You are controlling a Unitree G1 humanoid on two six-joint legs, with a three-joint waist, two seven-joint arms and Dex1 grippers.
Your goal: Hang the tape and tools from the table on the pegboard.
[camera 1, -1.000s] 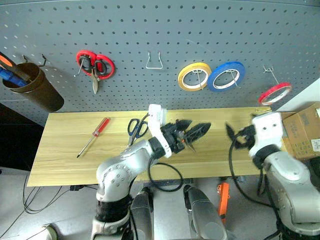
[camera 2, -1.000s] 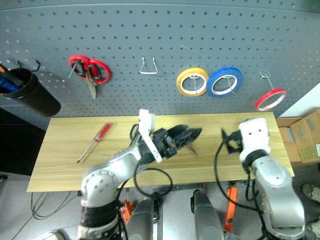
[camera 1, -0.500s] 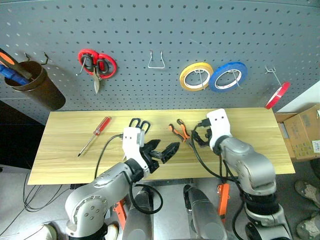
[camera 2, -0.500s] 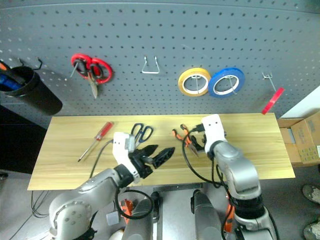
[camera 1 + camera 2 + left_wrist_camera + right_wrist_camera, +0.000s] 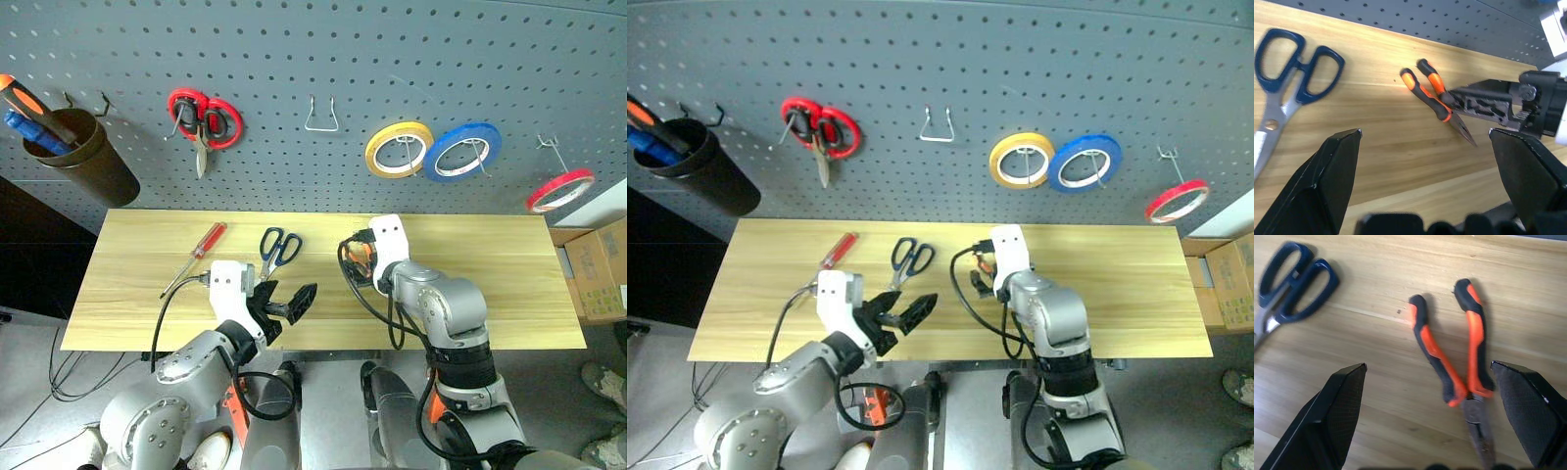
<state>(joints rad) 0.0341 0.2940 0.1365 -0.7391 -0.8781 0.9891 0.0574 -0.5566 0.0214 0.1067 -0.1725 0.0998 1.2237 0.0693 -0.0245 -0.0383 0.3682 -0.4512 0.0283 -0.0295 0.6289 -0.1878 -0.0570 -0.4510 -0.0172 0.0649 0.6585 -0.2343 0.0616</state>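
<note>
On the bench [image 5: 509, 284], left to right, the slim screwdriver [image 5: 195, 258], the scissors [image 5: 277, 249] and the pliers [image 5: 1452, 367] are seen lying flat, the red tape [image 5: 559, 190] already hung on the pegboard [image 5: 392, 69]. The left gripper [image 5: 284, 306] is held with jaws apart near the scissors, and the right gripper [image 5: 1435, 431] with jaws wide apart over the pliers. The pliers are judged stiff, fairly heavy and splayed (rubbery handles, likely grippy), best clamped across both handles near the pivot.

Workshop, grey pegboard [image 5: 294, 59] hung with tools, wooden table [image 5: 509, 264] below
</note>
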